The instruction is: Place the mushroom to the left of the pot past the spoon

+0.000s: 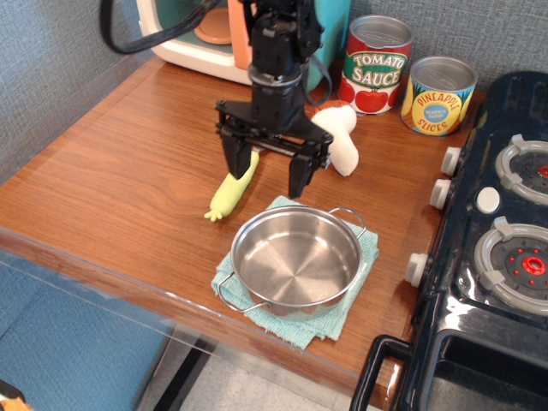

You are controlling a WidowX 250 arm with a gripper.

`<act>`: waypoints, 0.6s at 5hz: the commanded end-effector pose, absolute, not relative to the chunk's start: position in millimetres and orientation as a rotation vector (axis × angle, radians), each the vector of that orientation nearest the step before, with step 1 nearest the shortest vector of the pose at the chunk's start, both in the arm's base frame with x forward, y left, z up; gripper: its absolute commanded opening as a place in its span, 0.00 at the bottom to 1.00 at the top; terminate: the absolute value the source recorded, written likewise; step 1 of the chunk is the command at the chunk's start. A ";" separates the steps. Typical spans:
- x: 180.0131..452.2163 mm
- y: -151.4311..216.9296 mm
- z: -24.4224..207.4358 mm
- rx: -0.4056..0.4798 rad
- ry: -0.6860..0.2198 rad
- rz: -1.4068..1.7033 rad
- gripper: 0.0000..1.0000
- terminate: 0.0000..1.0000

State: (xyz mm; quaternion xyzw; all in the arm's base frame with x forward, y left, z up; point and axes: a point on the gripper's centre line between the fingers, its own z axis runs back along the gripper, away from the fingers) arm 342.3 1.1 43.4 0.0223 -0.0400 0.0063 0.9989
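The mushroom, white stem with a red-orange cap, lies on the wooden counter behind the pot, partly hidden by my gripper. The steel pot sits on a teal cloth near the front edge. The spoon, with its yellow-green handle, lies just left of the pot; its bowl is hidden behind a finger. My black gripper hangs open and empty above the counter, between the spoon and the mushroom, its right finger close to the mushroom's left side.
A tomato sauce can and a pineapple can stand at the back. A toy appliance is at the back left. A black toy stove fills the right side. The teal cloth lies under the pot.
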 end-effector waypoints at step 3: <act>421.1 -31.5 72.3 -0.006 -0.204 0.209 1.00 0.00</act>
